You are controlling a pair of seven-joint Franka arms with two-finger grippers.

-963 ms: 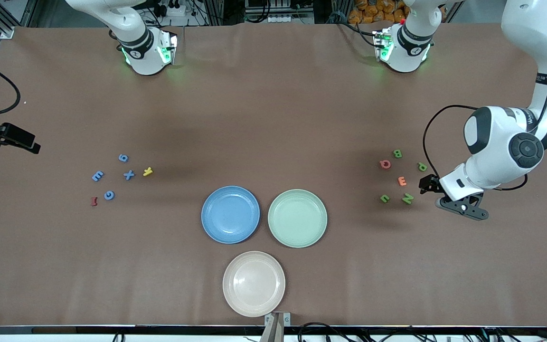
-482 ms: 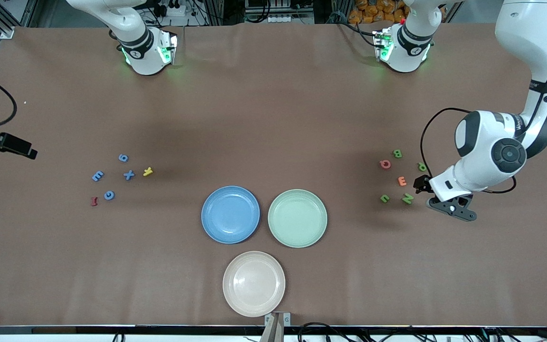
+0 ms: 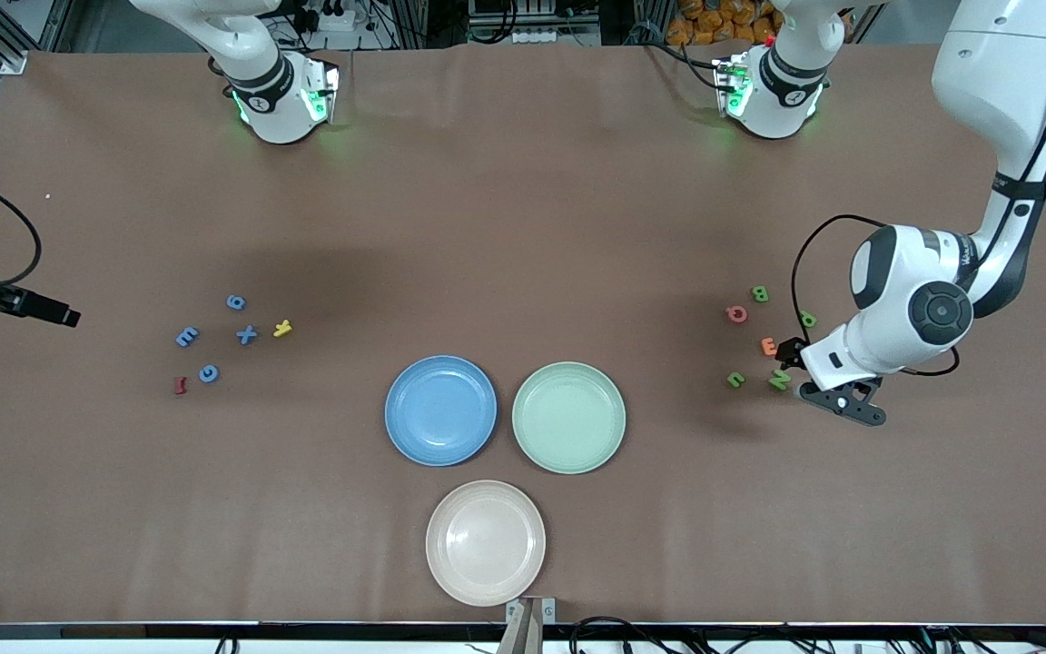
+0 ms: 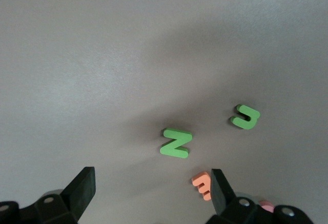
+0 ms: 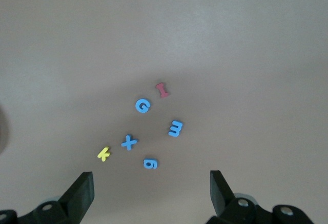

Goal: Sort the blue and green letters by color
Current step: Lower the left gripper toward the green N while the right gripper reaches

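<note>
orange E (image 3: 768, 345) beside green N (image 3: 779, 380) | pink Q (image 3: 736, 314) near

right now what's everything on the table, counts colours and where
blue letters: four, mid-blue (9, E, X, G), clustered toward the right arm's end of the table
yellow letter: one, beside the blue X
dark red letter: one, beside the blue G
green letters: four, leaf-green (B, P, U, N), clustered toward the left arm's end
orange E: one, amid the green letters
pink Q: one, beside the green B
blue plate: one, mid-table, empty
green plate: one, beside the blue plate, empty
beige plate: one, nearer the camera than both
left gripper: open, over the green N
right gripper: open, above the blue letters
</note>
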